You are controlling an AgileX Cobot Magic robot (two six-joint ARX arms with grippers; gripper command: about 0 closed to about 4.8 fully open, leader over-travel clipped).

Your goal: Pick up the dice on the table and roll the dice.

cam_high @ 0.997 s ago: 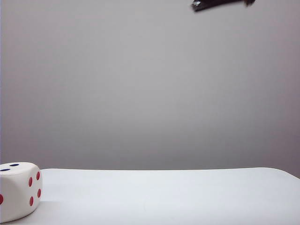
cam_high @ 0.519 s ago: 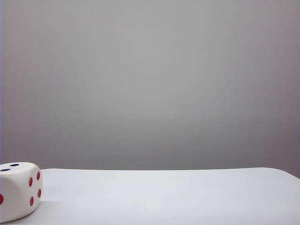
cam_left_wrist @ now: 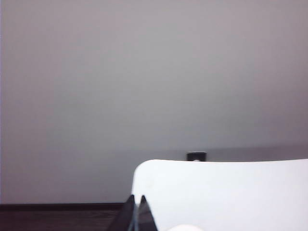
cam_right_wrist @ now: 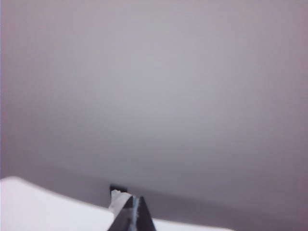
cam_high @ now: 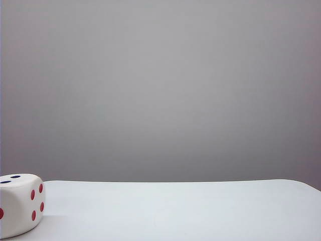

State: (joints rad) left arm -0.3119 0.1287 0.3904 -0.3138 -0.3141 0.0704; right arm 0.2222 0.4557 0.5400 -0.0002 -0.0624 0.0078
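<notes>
Dice (cam_high: pixel 20 205) on table (cam_high: pixel 175 211), far from both grippers. Left gripper (cam_left_wrist: pixel 135 214) closed, empty. Right gripper (cam_right_wrist: pixel 134 214) closed, empty (both above table edge).

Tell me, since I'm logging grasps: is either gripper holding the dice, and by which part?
Nothing is held. The dice sits alone on the table. The left gripper and right gripper are shut on nothing, away from it.

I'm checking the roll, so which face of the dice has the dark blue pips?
The top face of the dice, which sits at the left edge of the table; the faces turned sideways carry red pips.
</notes>
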